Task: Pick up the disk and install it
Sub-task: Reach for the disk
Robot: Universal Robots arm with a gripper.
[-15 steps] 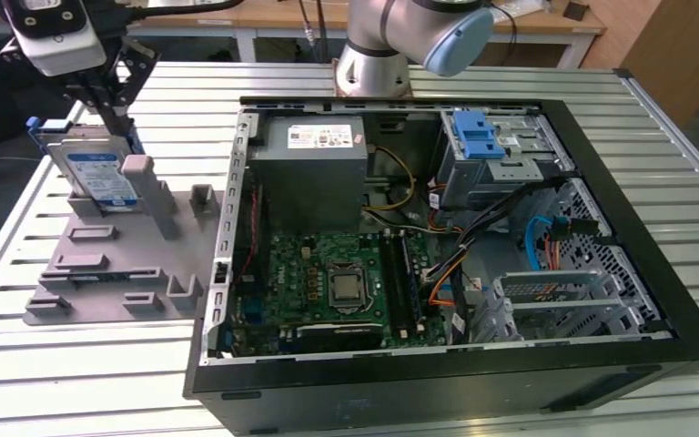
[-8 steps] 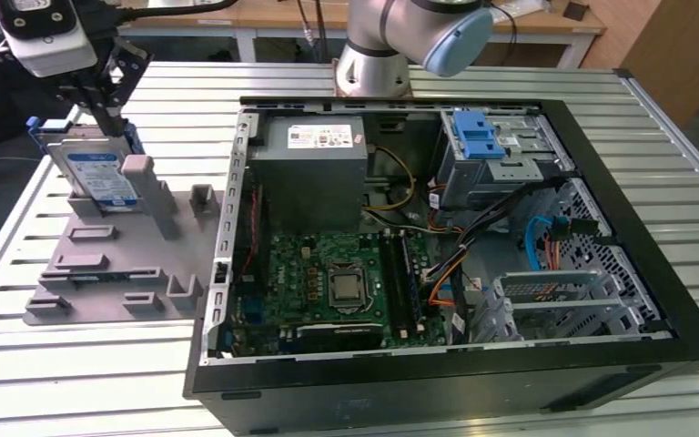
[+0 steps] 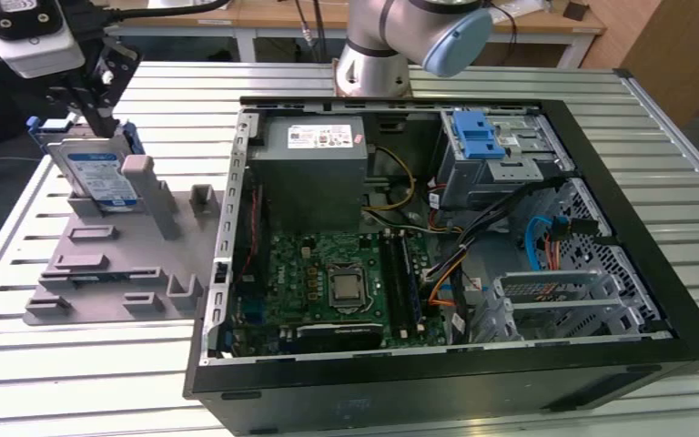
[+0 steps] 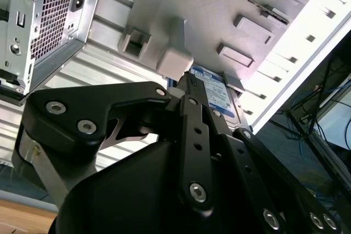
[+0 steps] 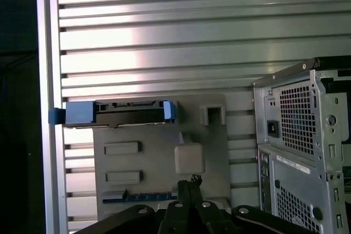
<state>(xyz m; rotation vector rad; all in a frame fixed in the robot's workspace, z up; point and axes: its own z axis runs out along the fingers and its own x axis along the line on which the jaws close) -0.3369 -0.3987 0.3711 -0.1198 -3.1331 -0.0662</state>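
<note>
Gripper point(image 3: 92, 116): drawn narrow, fingertips point(image 5: 190, 182) all but together in the first wrist view, nothing held between them. Hangs right over the disk point(image 3: 92, 173), which lies straight down from those fingertips; touching or just clear, cannot tell. As for the disk: stands on end in a grey holder point(image 3: 106, 264) on the slatted tabletop point(image 3: 95, 364), long axis upright by the look of it, blue-railed top edge turned up toward the jaws. Sits well apart from the open computer case point(image 3: 447, 393), on the exterior view's left of it.
</note>
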